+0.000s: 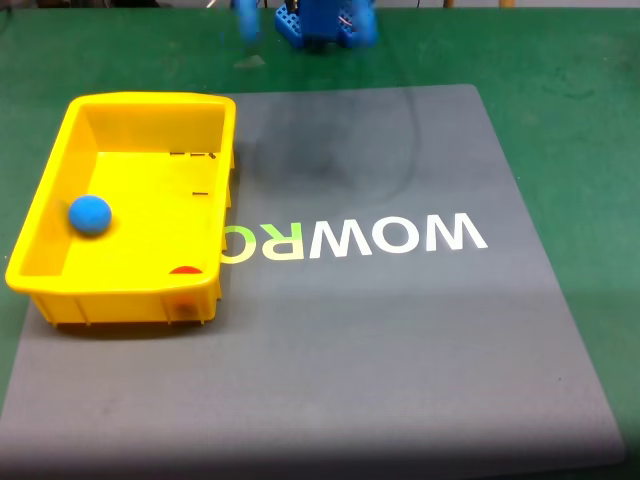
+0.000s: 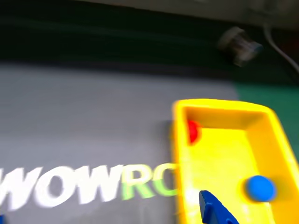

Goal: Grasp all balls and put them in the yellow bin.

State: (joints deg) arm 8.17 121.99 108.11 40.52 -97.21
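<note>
The yellow bin sits on the left of the grey mat in the fixed view, and on the right in the wrist view. The blue ball lies inside it by the left wall, also seen as the blue ball. The red ball rests in the bin's near right corner, half hidden by the wall, and shows as the red ball. My blue gripper is a blur at the top edge, far from the bin. One blue fingertip pokes in from below; the jaws stand apart and hold nothing.
A grey mat with the letters "WOWRO" covers the green table. The arm's blue gripper is at the back centre. A cable and a small cylinder lie beyond the mat.
</note>
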